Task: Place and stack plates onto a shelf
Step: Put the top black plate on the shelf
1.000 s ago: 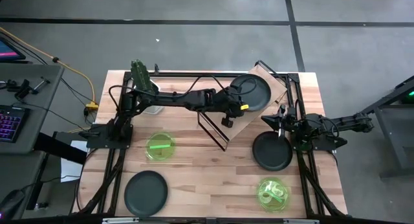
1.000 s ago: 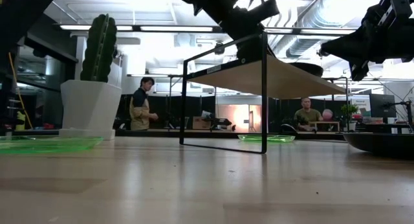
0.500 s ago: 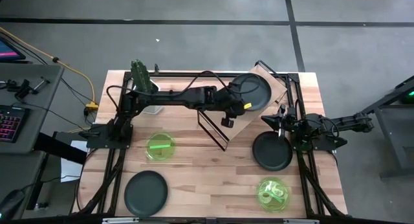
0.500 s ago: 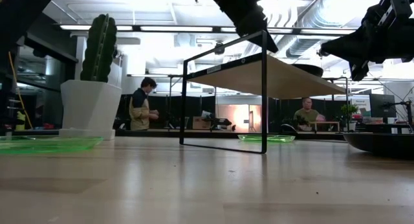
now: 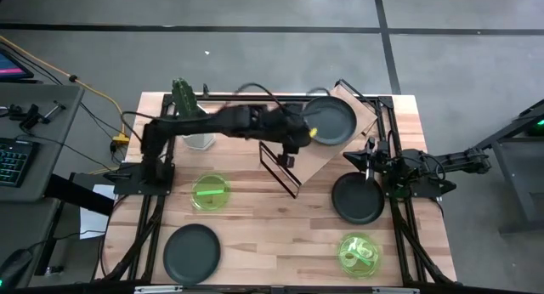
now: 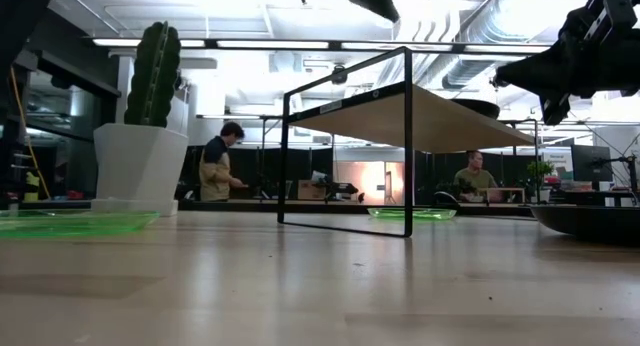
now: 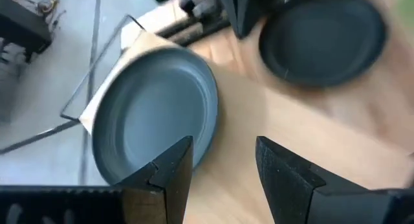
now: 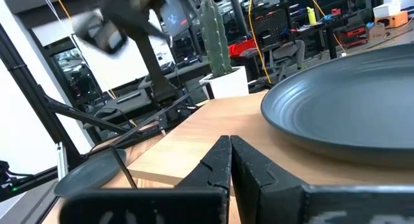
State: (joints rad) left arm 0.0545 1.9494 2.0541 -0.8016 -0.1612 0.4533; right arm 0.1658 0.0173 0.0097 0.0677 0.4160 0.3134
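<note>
A dark plate (image 5: pixel 330 121) lies on the shelf (image 5: pixel 316 145), at its far end near the table's (image 5: pixel 272 234) back edge, just beyond the left gripper (image 5: pixel 293 145). That gripper hangs above the shelf with its fingers (image 7: pixel 173 169) spread and nothing between them; in the left wrist view the plate (image 7: pixel 155 111) shows ahead of the fingertips, on the shelf's (image 7: pixel 139 46) pale board, apart from them.

The right gripper (image 5: pixel 367 162) hovers over the table's right side with its fingers (image 8: pixel 217 162) pressed together, empty. A second dark plate (image 5: pixel 358 198) rests on the table just below and in front of those fingers, not touching them; in the right wrist view the plate on the shelf shows past the fingertips.

A green plate (image 5: pixel 358 252) sits on the table nearer the front edge, beyond the second dark plate as seen from the right fingers. Another green plate (image 5: pixel 210 192) lies well to the left of the left fingers, with a third dark plate (image 5: pixel 191 251) at the front left corner. A potted cactus (image 5: pixel 189 111) stands at the table's back left.

In the low view the shelf (image 6: pixel 400 116) stands on thin black legs, and two people (image 6: pixel 215 166) are in the room behind.
</note>
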